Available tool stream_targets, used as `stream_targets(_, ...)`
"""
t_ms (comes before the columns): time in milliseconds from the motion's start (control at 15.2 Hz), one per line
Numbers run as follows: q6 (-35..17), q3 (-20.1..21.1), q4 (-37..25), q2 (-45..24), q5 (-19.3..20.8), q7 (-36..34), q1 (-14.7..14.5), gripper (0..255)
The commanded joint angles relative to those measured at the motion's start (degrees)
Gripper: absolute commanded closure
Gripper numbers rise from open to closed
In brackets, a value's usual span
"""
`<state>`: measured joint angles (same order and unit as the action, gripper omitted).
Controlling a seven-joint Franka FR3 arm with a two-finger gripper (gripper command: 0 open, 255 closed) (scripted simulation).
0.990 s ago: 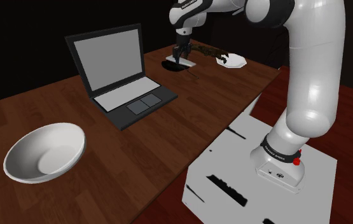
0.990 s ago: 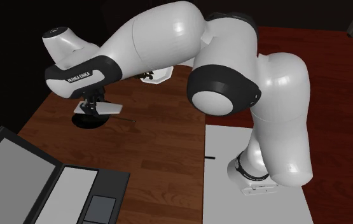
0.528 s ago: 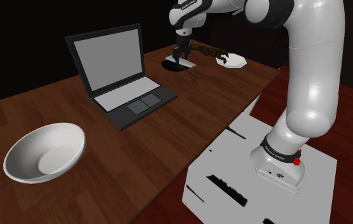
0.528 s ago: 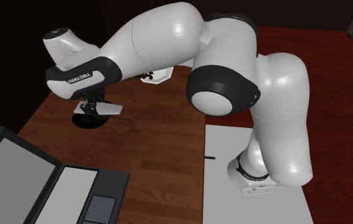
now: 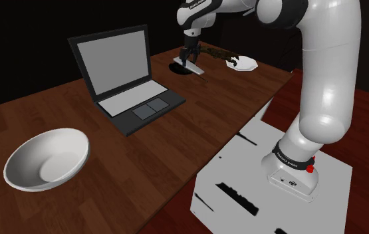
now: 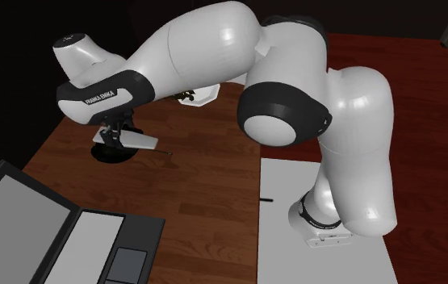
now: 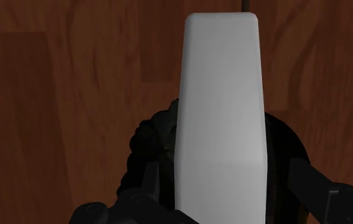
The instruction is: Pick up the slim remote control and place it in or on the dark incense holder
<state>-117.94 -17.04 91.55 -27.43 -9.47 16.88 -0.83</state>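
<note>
Tool (image 7: 222, 191) hangs directly over the dark incense holder (image 7: 148, 141), fingers (image 7: 324, 191) parted either side of the slim remote control (image 7: 219, 108); a gap shows at one finger, so nothing is clamped. The remote control is a plain pale grey slab, narrow, with rounded corners. It lies across the black round holder (image 6: 106, 152), one end (image 6: 143, 142) projecting past the rim. The tabletop (image 5: 176, 136) is red-brown wood. It also carries an open laptop (image 5: 124, 76) and a white bowl (image 5: 46, 158), both well apart from the holder (image 5: 178, 67). A black area lies beyond the tabletop's far edge.
</note>
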Motion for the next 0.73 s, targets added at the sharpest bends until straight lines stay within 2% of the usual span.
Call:
stream_targets(0, 2.49, -0.21, -1.49, 1.05, 0.41, -0.3, -0.08, 0)
stream_targets(132, 5.43, -0.42, -3.46, 2.07, 0.82, -0.58, -0.09, 0)
stream_targets(660, 5.43, -0.42, -3.46, 2.07, 0.82, -0.58, -0.09, 0)
